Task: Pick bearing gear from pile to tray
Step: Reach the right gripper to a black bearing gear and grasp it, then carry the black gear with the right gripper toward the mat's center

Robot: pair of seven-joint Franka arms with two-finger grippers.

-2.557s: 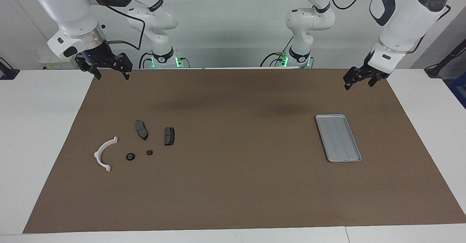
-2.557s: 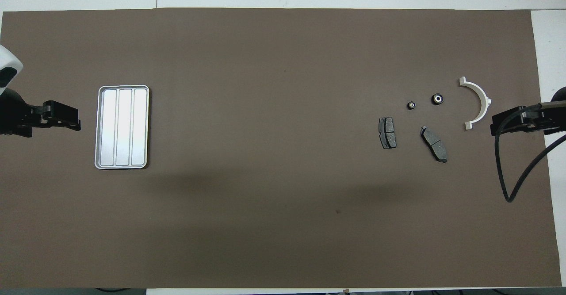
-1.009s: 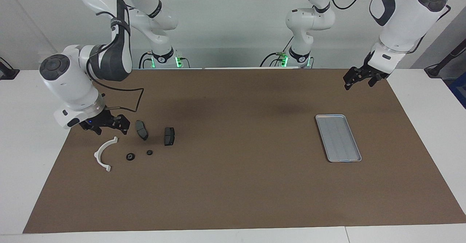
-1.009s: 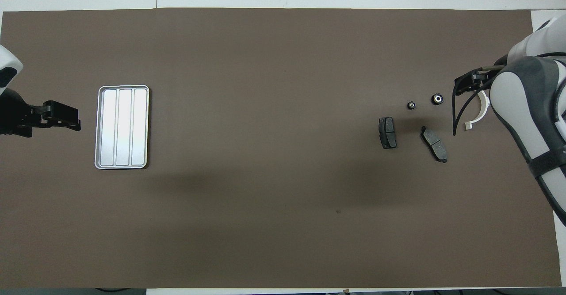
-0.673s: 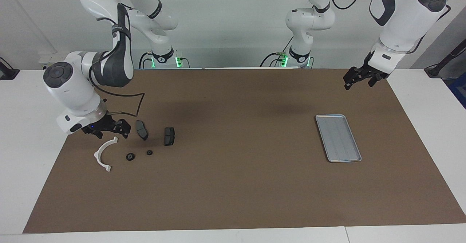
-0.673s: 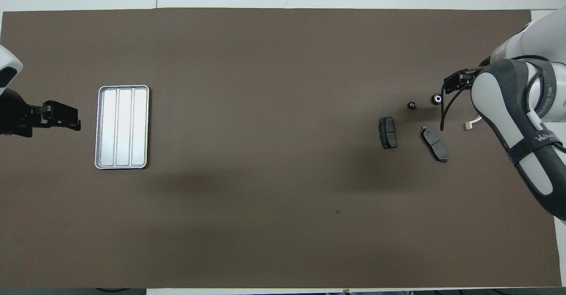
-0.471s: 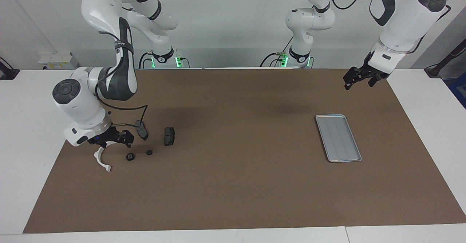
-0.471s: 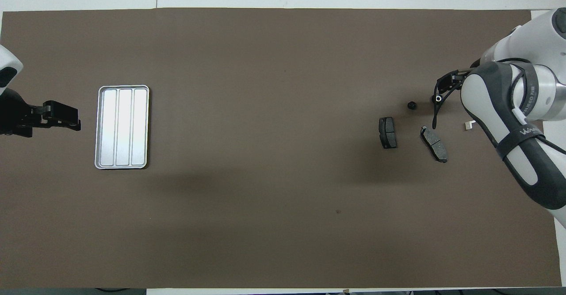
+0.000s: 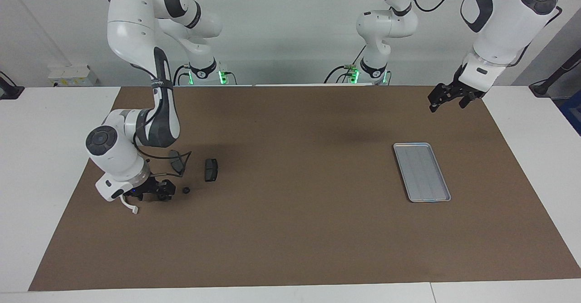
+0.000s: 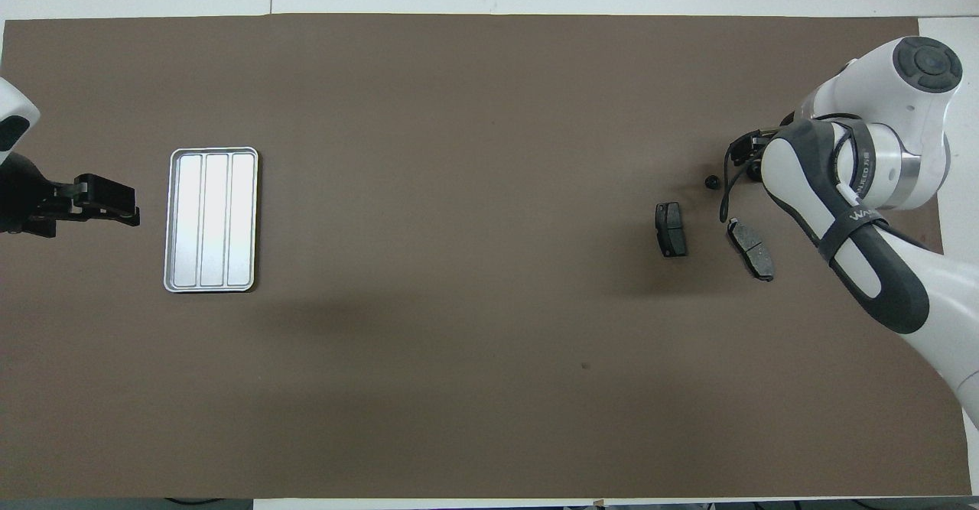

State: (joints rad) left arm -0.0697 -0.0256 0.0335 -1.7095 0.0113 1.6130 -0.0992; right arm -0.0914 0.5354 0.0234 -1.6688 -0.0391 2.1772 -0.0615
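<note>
hanging low over the pile, right gripper (image 9: 152, 196) sits right where the larger black round piece lay; the jaws are open, not clamped on anything. smaller round piece (image 9: 185, 190) lies just beside the gripper on the mat (image 9: 290, 230). two brake pads (image 9: 211, 170) lie a bit nearer the robots, apart from each other. white bracket (image 9: 131, 208) is mostly covered by the right wrist, only one end showing. all of this is toward the right arm's end of the bench (image 9: 41, 166). tray (image 9: 421, 171) is flat on the mat toward the left arm's end, nothing in it, well apart from the pile. left gripper (image 9: 447, 97) waits up in the air over the mat's corner near its base, jaws open.
</note>
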